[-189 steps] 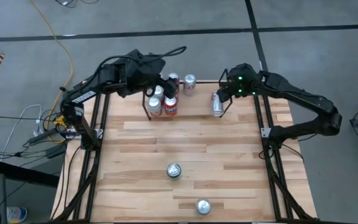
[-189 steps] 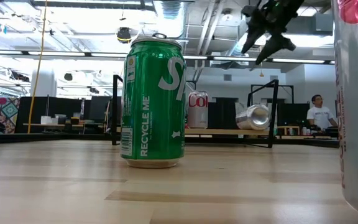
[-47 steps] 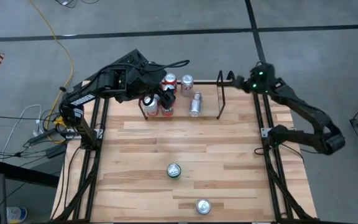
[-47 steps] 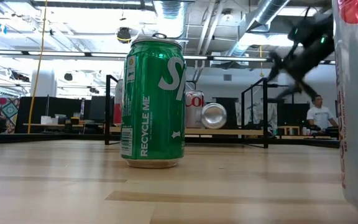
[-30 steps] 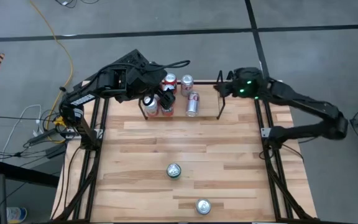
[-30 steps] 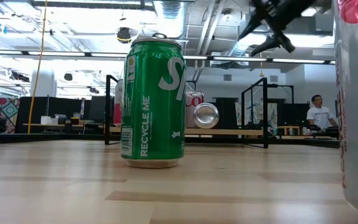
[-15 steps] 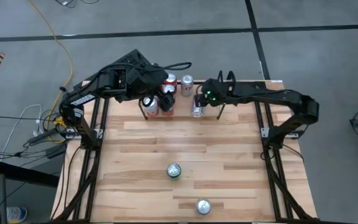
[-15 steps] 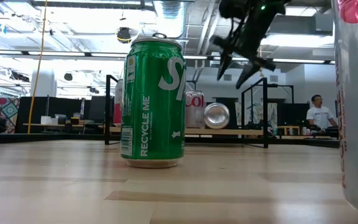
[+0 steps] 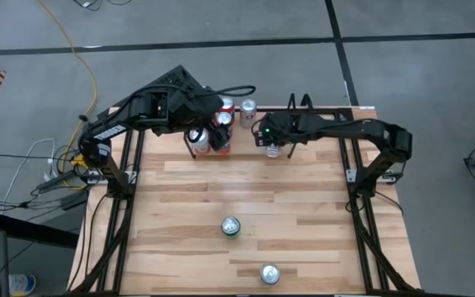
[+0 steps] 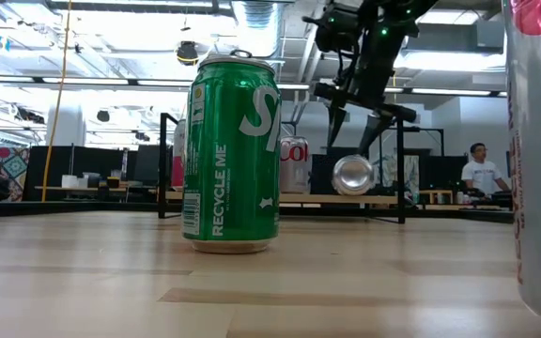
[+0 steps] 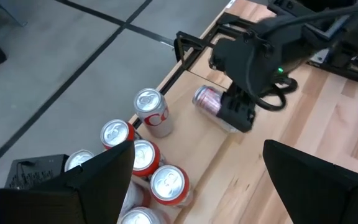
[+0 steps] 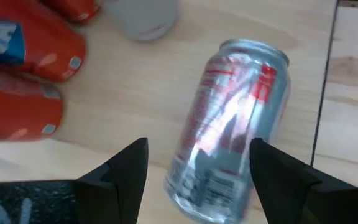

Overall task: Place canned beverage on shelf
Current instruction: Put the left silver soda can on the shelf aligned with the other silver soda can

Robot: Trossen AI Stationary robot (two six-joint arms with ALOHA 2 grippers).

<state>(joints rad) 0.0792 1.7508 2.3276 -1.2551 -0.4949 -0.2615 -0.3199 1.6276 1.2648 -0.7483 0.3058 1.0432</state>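
Observation:
The wire shelf [image 9: 293, 105] stands at the table's far edge, with a light wood floor [image 12: 135, 93]. A silver-and-red can [image 12: 235, 124] lies on its side on that floor, near the middle; it also shows in the low view [image 10: 353, 175]. My right gripper [image 12: 199, 149] is open, pointing down over this can, one finger on either side and just above it [image 10: 355, 122]. Several upright red and silver cans [image 11: 143, 155] stand at the shelf's left end. My left gripper [image 11: 199, 149] hovers open above them [image 9: 209, 124].
A green can [image 9: 231, 226] stands upright mid-table, close to the low camera [image 10: 233, 155]. Another can [image 9: 269, 274] stands near the front edge. Black frame rails [image 9: 361, 214] run along both table sides. A person [image 10: 480, 169] sits far behind the table.
My right gripper has swung from the shelf's right end toward the table's left and come down over the lying can, staying open. The lying can has rolled along the shelf floor toward the table's left.

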